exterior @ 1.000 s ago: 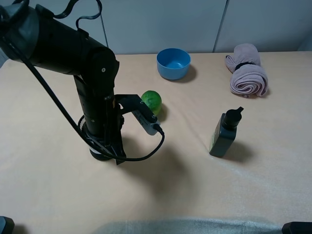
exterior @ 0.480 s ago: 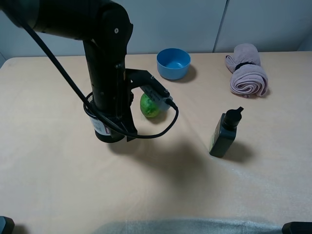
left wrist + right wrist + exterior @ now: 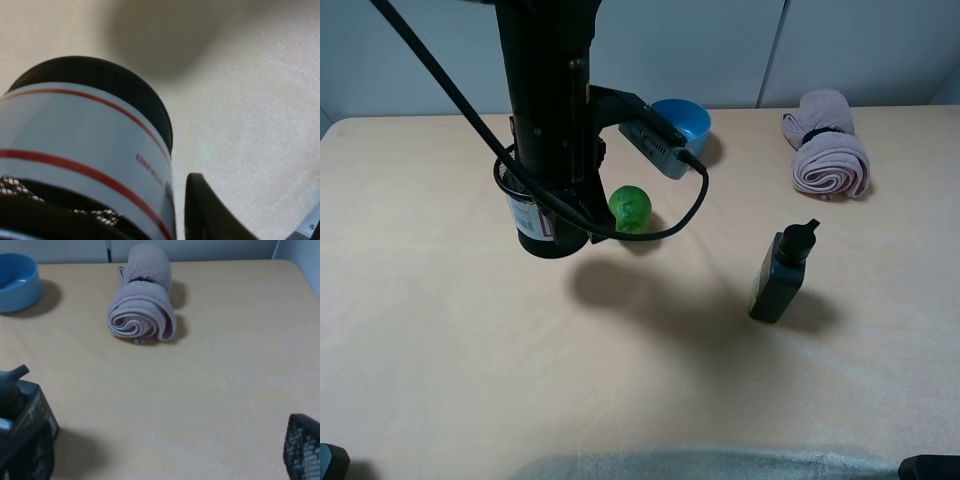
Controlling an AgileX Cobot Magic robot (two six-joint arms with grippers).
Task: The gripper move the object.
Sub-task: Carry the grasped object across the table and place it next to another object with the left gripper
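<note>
The black wire-mesh pen cup (image 3: 534, 222), with a white label edged in red, hangs above the table in my left gripper (image 3: 556, 212). Its shadow lies on the table below and to the right. The gripper is shut on the cup's rim, with the black arm upright above it and the grey box module (image 3: 655, 140) sticking out to the right. In the left wrist view the cup (image 3: 85, 130) fills the lower left of the frame, and one dark finger (image 3: 210, 210) shows beside it. My right gripper (image 3: 160, 460) is open and empty, high over bare table.
A green ball (image 3: 630, 208) lies just right of the held cup. A blue bowl (image 3: 690, 122) stands behind it. A dark square pump bottle (image 3: 780, 275) stands at the middle right. A rolled pinkish towel (image 3: 828, 150) lies at the back right.
My left gripper has lifted the pen cup off the table and carried it up and toward the back, to just left of the green ball. The other objects have not moved.
</note>
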